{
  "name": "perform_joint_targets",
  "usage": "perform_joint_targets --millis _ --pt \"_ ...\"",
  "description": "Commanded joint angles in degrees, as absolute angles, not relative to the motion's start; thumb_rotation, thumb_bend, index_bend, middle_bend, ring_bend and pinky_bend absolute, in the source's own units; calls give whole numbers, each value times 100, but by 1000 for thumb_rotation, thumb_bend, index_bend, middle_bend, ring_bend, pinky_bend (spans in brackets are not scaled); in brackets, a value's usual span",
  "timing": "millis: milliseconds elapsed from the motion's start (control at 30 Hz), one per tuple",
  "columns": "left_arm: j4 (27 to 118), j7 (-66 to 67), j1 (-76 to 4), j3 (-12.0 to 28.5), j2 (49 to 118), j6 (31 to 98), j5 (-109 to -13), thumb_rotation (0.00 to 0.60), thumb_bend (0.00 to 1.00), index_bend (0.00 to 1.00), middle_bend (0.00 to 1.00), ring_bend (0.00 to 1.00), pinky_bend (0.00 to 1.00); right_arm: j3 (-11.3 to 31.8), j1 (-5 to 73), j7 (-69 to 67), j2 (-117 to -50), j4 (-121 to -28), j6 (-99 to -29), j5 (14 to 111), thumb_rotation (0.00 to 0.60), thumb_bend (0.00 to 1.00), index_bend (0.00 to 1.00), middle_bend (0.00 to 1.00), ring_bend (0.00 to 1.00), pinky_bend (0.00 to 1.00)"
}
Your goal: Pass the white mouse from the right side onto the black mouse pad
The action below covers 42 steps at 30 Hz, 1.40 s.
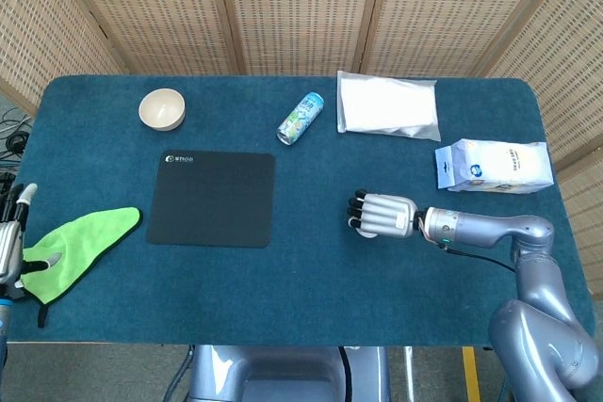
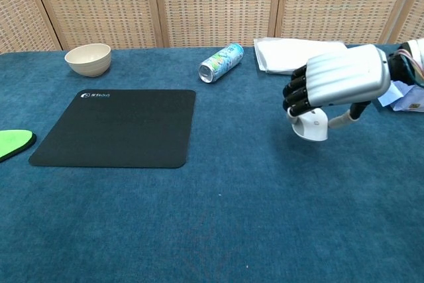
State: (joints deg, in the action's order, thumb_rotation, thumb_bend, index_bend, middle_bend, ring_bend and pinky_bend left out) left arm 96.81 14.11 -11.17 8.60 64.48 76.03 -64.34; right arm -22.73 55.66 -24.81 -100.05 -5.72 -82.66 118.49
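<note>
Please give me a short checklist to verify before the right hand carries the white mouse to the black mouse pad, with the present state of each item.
1. Right hand holds the white mouse: ok, fingers curl over it in the chest view.
2. Mouse lifted off the table: ok, it appears raised in the chest view.
3. Black mouse pad bare: ok.
4. Path to the pad free: ok, the can lies farther back.
5. Left hand away from the pad: ok, at the table's left edge beside the green cloth.
6. Grip firmness: cannot tell.
</note>
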Motion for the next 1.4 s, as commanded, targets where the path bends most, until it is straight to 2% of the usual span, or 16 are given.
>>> perform_joint_targets --millis 33,200,467,767,867,967,1033,1133,1233,1400 --pt "9713 1367 -1139 834 6423 7526 -6444 600 43 0 0 0 0 -2215 5769 -2447 -10145 -699 -8275 11774 600 801 484 406 283 360" --pt "9695 1178 -1136 831 6354 7465 -6473 600 44 0 0 0 0 -2226 6085 -2219 -10394 -879 -8178 11785 600 802 484 401 287 365" --pt "9593 884 -1148 807 6263 7279 -6460 600 44 0 0 0 0 -2067 6525 -1864 -10786 -1268 -7641 11627 600 775 484 403 294 373" --pt "9533 759 -1136 811 6227 7248 -6402 600 44 0 0 0 0 -1876 6853 -1339 -10904 -1910 -7166 11474 600 770 484 383 294 373" --pt "9524 738 -1134 807 6224 7245 -6401 600 43 0 0 0 0 -1849 6863 -1165 -10859 -2070 -6931 11420 600 740 476 336 272 373" --pt "9516 737 -1142 805 6225 7237 -6398 600 44 0 0 0 0 -1800 6864 -950 -10750 -2321 -6649 11333 600 709 362 197 163 351" --pt "9514 736 -1146 805 6226 7231 -6395 600 44 0 0 0 0 -1747 6872 -839 -10663 -2530 -6485 11259 600 620 225 75 59 258" --pt "9521 752 -1152 800 6229 7236 -6400 600 44 0 0 0 0 -1597 6900 -548 -10465 -2976 -6322 11117 600 435 110 0 0 159" --pt "9548 749 -1145 789 6224 7259 -6426 600 44 0 0 0 0 -1439 6915 -196 -10202 -3490 -6262 10997 600 301 78 0 0 127" --pt "9582 669 -1121 779 6196 7321 -6528 600 44 0 0 0 0 -1176 6798 449 -9616 -4367 -6427 10801 600 260 66 0 0 112"
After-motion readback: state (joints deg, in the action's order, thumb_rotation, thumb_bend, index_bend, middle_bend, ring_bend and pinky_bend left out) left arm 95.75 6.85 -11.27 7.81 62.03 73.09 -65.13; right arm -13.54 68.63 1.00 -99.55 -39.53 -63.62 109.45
